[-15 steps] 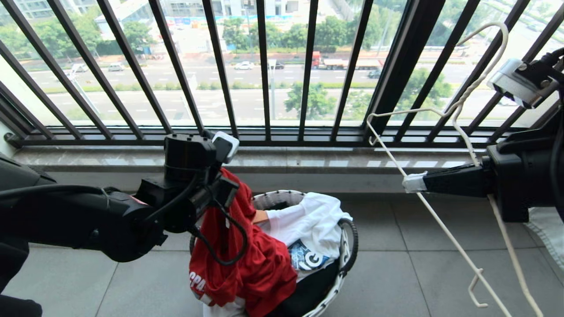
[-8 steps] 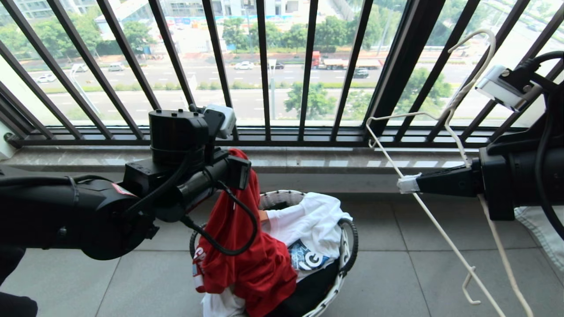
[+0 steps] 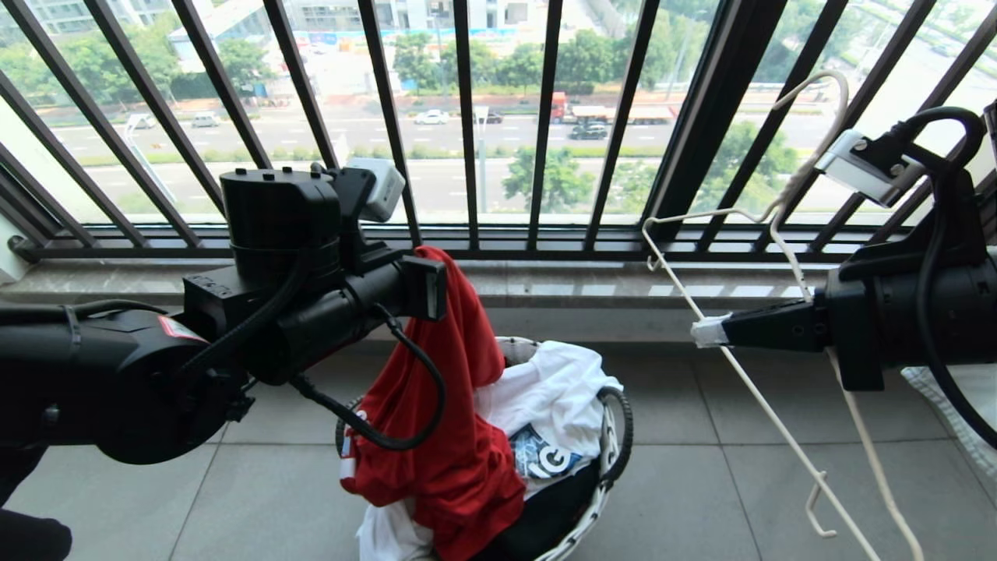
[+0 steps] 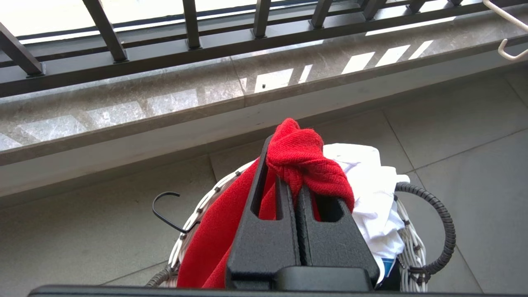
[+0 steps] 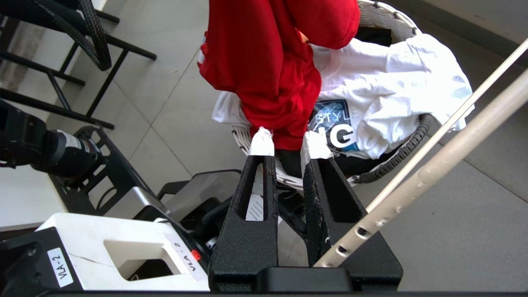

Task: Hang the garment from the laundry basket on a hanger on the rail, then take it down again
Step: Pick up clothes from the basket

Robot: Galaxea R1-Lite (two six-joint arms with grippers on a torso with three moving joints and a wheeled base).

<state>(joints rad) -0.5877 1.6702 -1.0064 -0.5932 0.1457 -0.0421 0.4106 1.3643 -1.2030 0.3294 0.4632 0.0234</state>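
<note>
The red garment (image 3: 459, 405) hangs in a long bunch from my left gripper (image 3: 456, 269), which is shut on its top fold (image 4: 297, 152) above the laundry basket (image 3: 514, 344). The garment's lower part still lies on the basket. My right gripper (image 3: 705, 331) is at the right, level, shut on the white hanger (image 3: 767, 405). The hanger's arm (image 5: 433, 169) comes out from deep between the jaws, while the taped fingertips (image 5: 262, 142) stand slightly apart. The hanger's hook points up against the window. The rail is out of view.
A white T-shirt (image 3: 561, 389) with a blue print and dark cloth fill the basket. The black window railing (image 3: 467, 117) and a stone sill (image 3: 545, 284) run across behind. Pale cloth (image 3: 966, 405) lies at the right edge. A black hook (image 4: 165, 206) sticks out at the basket rim.
My left gripper has risen and drawn back with the red garment, pulling more of it out of the basket. The right gripper and hanger have shifted slightly left.
</note>
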